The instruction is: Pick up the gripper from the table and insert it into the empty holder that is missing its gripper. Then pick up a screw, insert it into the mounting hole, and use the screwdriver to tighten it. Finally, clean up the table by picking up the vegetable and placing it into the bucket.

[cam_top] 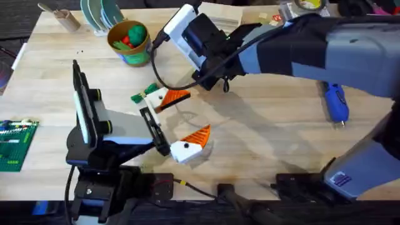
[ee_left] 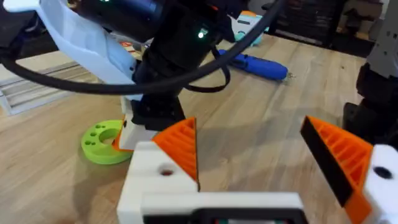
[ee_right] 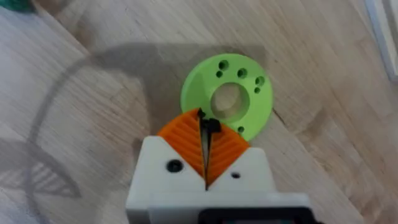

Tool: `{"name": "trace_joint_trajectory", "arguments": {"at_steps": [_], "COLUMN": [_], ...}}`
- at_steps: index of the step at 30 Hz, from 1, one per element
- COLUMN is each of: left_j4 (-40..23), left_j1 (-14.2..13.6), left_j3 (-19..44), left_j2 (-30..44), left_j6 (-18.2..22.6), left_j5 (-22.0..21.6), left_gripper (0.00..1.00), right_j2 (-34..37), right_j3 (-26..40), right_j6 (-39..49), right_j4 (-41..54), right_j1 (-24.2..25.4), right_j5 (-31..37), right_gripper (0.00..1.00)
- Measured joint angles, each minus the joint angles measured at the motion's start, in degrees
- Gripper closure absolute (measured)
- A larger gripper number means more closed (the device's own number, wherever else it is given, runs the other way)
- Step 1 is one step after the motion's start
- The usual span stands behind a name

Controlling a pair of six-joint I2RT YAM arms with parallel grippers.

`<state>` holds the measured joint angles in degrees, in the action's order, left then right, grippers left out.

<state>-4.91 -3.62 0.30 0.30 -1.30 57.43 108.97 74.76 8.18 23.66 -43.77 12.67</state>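
Both arms meet at the middle of the tabletop (cam_top: 262, 134) during the mounting stage. The left gripper (ee_left: 255, 146) lies low, its fingers (ee_left: 339, 158) released and spread wide, apparently to hold its two white blocks steady and within reach. The gripper (ee_left: 180, 146), an orange ribbed wedge, already appears seated in the empty holder (ee_left: 155, 180), the block farther from the tabletop's near edge. A dark mounting hole in that block's face looks unfilled.

The right gripper (ee_right: 205, 124) has reached across the centre and points down just behind that block. Its fingers are clenched pad to pad over the lime-green ring (ee_right: 199, 87), which lies flat on the wood. A small dark speck sits at the tips; it may be a screw, but that cannot be told.

The screwdriver (cam_top: 335, 103) lies unused near the right edge, partly under the right arm. This suggests that tightening has not begun. The bucket (cam_top: 128, 40) stands toward the far left corner with toy food inside, so the clean-up step likely lies ahead. The next move probably calls for lining up a fastener with that hole.
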Motion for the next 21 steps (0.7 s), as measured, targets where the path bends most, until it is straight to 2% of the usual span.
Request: {"name": "trace_joint_trajectory", "arguments": {"at_steps": [16, 21], "left_j4": [0.0, 0.0], "left_j1": [0.0, 0.0], "left_j3": [0.0, 0.0], "left_j2": [0.0, 0.0], "left_j6": [0.0, 0.0], "left_j5": [0.0, 0.0], "left_gripper": [0.008, 0.007], "right_j2": [-0.2, -2.9], "right_j3": [0.0, 0.1], "right_j6": [0.0, 0.0], "right_j4": [0.2, 3.0], "right_j1": [0.6, 1.5], "right_j5": [-0.1, -0.1], "right_gripper": [0.993, 0.994]}}
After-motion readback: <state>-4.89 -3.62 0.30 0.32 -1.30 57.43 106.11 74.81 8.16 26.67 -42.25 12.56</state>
